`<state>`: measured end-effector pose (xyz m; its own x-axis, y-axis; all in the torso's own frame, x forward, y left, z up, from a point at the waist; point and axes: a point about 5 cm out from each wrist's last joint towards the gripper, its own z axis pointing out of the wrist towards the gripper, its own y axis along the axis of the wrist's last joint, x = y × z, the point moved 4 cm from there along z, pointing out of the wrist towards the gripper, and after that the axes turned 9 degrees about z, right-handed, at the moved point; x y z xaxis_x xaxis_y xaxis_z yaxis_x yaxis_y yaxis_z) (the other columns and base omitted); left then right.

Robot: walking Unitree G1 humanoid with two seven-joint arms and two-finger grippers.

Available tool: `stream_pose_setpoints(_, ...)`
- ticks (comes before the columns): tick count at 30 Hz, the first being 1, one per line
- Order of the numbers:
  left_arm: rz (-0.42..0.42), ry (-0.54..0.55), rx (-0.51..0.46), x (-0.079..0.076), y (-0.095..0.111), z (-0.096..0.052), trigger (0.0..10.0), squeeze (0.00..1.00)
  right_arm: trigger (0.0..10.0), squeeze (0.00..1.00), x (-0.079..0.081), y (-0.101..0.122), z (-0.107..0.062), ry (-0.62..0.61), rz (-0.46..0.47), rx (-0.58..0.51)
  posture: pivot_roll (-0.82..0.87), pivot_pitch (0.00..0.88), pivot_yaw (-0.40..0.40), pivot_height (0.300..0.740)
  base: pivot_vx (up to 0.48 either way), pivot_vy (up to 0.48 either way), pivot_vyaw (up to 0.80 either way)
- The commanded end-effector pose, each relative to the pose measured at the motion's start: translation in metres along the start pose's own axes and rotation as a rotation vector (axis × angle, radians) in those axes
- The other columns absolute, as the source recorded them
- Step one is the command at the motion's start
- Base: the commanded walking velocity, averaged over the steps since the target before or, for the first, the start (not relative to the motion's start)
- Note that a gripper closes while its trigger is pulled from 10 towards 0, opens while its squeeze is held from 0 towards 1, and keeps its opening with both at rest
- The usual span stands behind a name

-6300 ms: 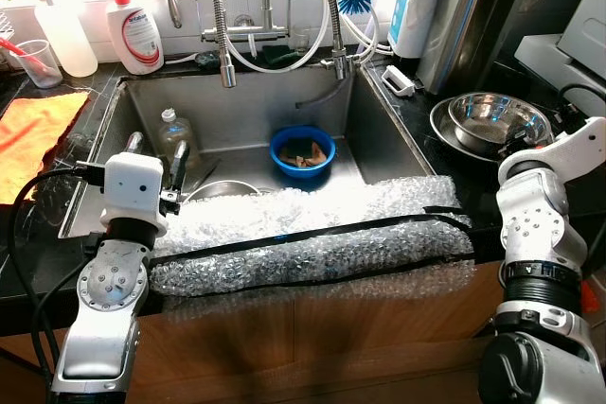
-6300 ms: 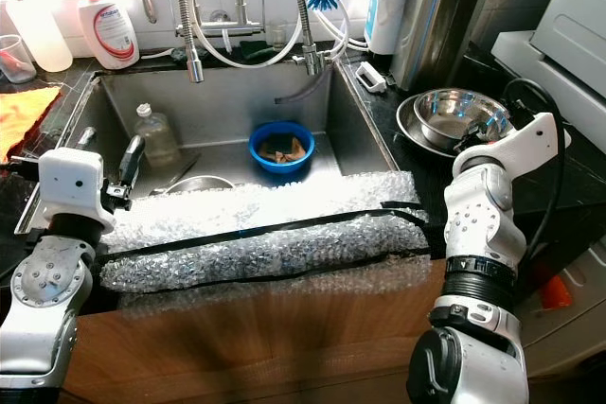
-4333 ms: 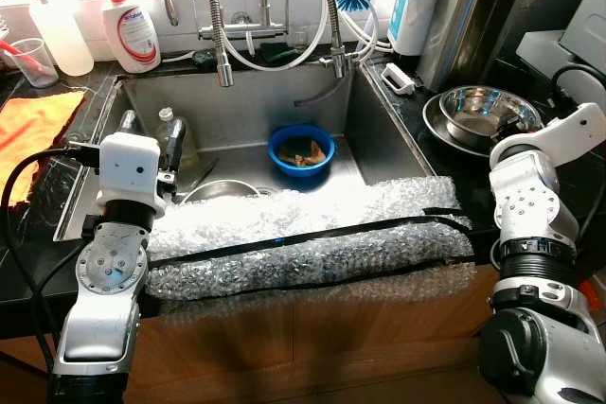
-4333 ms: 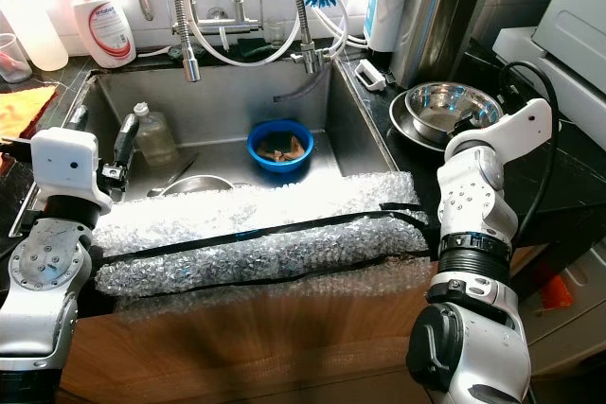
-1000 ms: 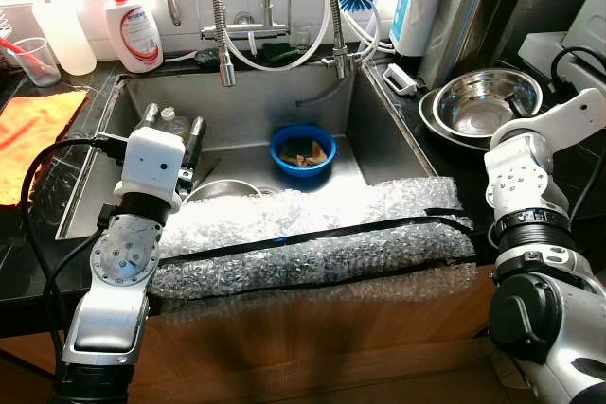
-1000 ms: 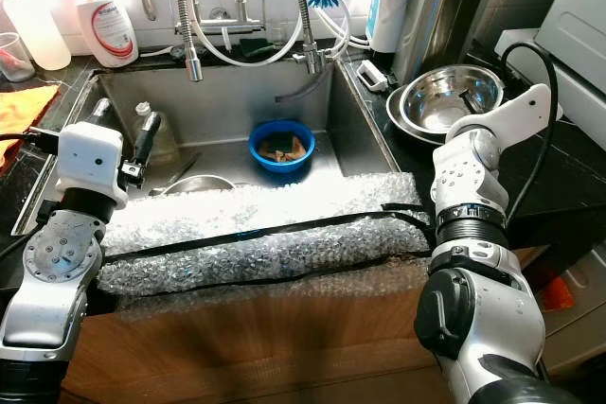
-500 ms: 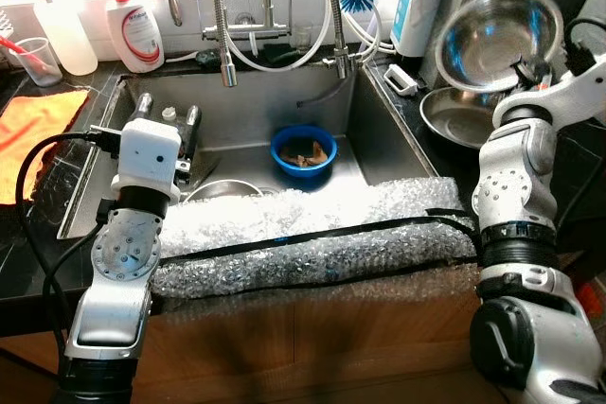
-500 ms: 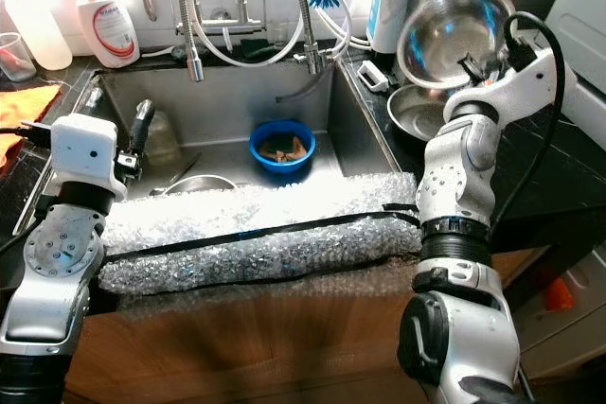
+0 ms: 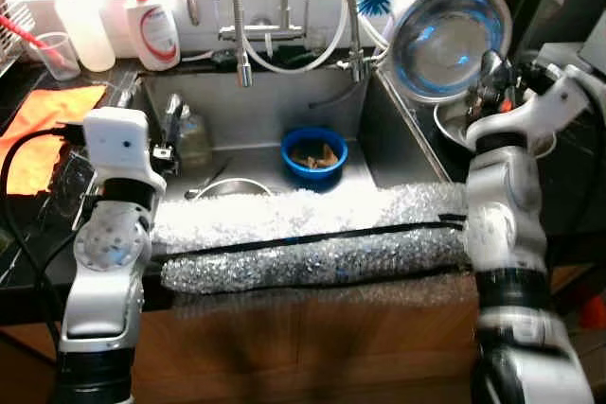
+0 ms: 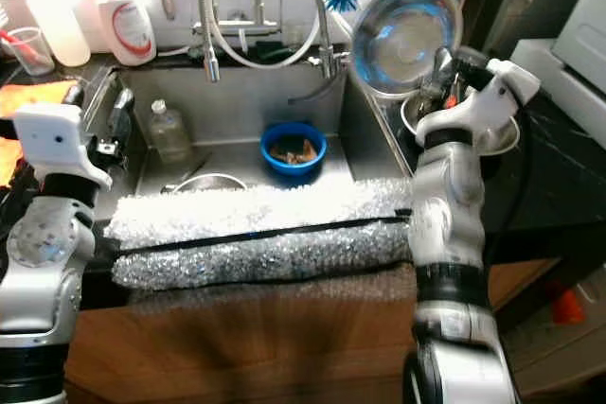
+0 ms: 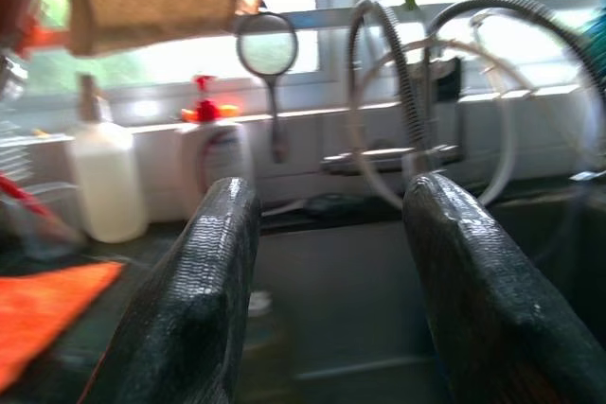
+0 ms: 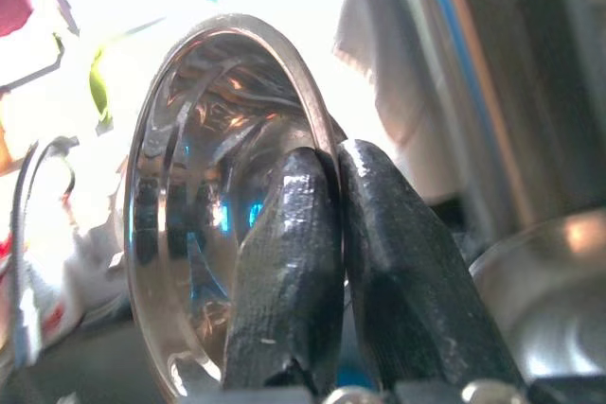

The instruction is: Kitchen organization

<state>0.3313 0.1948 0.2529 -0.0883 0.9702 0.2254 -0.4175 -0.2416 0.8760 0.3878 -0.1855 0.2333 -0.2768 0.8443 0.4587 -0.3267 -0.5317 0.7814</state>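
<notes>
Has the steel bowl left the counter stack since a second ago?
No, it was already off the stack. The steel bowl, pinched by the right gripper, is now raised above the other bowl, tipped on edge.

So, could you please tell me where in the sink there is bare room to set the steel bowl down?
The right gripper pinches the steel bowl by its rim. Bare sink floor lies right of the blue bowl, toward the right wall. The left side is crowded: a clear bottle, a pan and the open left gripper.
</notes>
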Motion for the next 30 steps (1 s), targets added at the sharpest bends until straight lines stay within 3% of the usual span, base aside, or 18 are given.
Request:
stream_pose_setpoints(1,-0.041,-0.024,-0.04,-0.003,0.013,0.004,10.0,0.0,10.0,0.0,0.02,0.015,0.002,0.116,0.017,-0.048,0.07,0.043,-0.019,0.74,0.0,0.0,0.0)
stream_pose_setpoints(8,-0.081,-0.068,-0.044,-0.012,0.017,0.005,10.0,0.0,10.0,0.0,0.028,0.013,-0.005,0.187,0.042,-0.043,0.07,0.049,-0.019,0.74,0.0,0.0,0.0)
stream_pose_setpoints(12,-0.149,-0.091,-0.041,-0.015,0.02,0.007,10.0,0.0,10.0,0.0,0.035,0.013,-0.008,0.247,0.06,-0.044,0.07,0.052,-0.02,0.74,0.0,0.0,0.0)
stream_pose_setpoints(22,-0.221,-0.219,-0.03,-0.034,0.023,0.0,10.0,0.0,10.0,0.0,0.047,-0.01,-0.025,0.399,0.054,0.086,0.07,0.058,-0.021,0.74,0.0,0.0,0.0)
stream_pose_setpoints(30,-0.312,-0.39,-0.08,-0.056,0.043,-0.008,10.0,0.0,10.0,0.0,0.049,-0.017,-0.026,0.405,0.02,0.114,0.07,0.06,-0.025,0.74,0.0,0.0,0.0)
